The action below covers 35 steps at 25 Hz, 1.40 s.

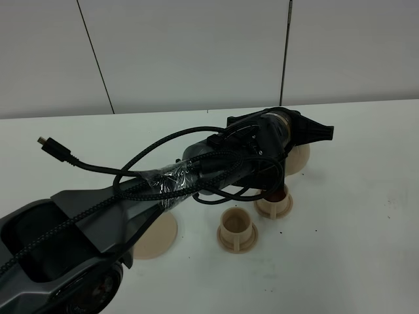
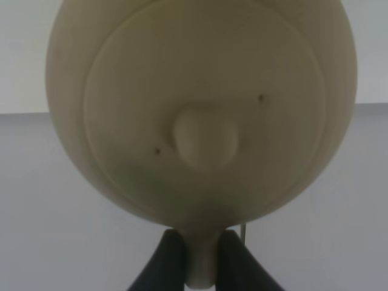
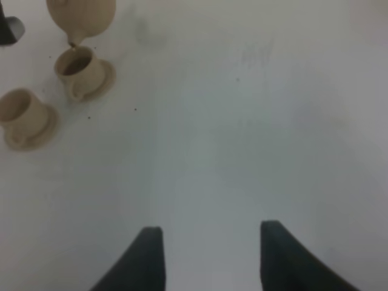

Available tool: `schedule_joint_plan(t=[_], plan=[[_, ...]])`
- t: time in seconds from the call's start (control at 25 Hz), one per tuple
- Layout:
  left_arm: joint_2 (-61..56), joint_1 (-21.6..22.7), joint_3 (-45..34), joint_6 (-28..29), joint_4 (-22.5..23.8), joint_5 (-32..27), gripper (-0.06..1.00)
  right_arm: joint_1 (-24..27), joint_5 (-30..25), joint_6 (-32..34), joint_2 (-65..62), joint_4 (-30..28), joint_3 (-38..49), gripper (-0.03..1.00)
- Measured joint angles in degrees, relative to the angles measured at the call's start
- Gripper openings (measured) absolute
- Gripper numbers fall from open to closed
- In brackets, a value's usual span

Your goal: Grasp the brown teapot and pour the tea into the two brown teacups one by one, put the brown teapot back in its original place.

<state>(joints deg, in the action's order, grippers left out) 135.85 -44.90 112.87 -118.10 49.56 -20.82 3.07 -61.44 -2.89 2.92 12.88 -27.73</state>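
My left gripper point(image 1: 314, 131) reaches across the table and is shut on the loop handle of the brown teapot point(image 1: 298, 159). In the left wrist view the teapot point(image 2: 200, 103) fills the frame, lid and knob facing the camera, with its handle between the fingers point(image 2: 167, 260). The teapot point(image 3: 82, 15) is tilted, spout down over the farther teacup point(image 3: 77, 66), which holds dark tea point(image 1: 279, 195). The second teacup point(image 1: 237, 227) stands on its saucer to the front left and also shows in the right wrist view point(image 3: 21, 115). My right gripper point(image 3: 209, 254) is open and empty over bare table.
The flat round tan disc point(image 1: 157, 237) lies on the white table point(image 1: 366, 216) at the front left, partly under my left arm. A loose black cable point(image 1: 59, 152) sticks out from the arm to the left. A white wall runs along the back.
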Motion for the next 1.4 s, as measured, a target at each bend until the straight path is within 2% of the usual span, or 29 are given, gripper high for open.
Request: schedule_joint_plan(t=[1.4], plan=[[0.00, 0.00, 0.00, 1.23, 0.00, -0.49, 0.17, 0.00, 0.00, 0.04, 0.00, 0.00, 0.00, 0.36]])
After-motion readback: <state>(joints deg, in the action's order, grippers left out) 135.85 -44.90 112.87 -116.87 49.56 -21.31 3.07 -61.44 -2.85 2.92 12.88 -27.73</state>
